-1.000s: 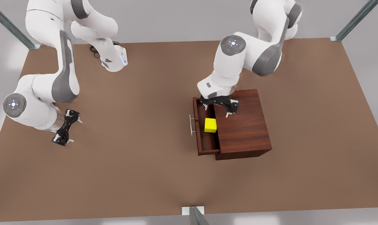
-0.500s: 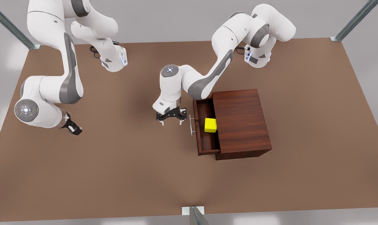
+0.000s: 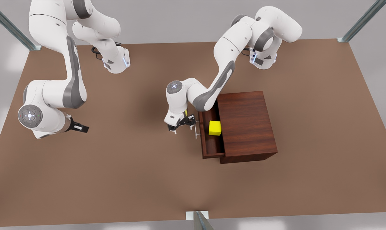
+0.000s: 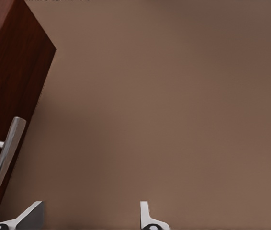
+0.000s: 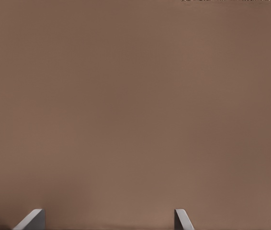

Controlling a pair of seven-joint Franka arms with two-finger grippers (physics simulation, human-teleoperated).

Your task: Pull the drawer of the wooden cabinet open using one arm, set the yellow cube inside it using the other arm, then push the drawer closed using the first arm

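Front view high above, looking steeply down over the whole brown tabletop (image 3: 116,179), left wrist view close beside the dark reddish-brown wooden cabinet (image 4: 11,72) seen in both, right wrist view facing bare tabletop.

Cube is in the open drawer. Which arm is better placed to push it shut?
The left. The left gripper sits open right beside the drawer's silver bar handle, with the yellow cube already inside. The right gripper waits, open, far off over the bare table, at the front view's left.
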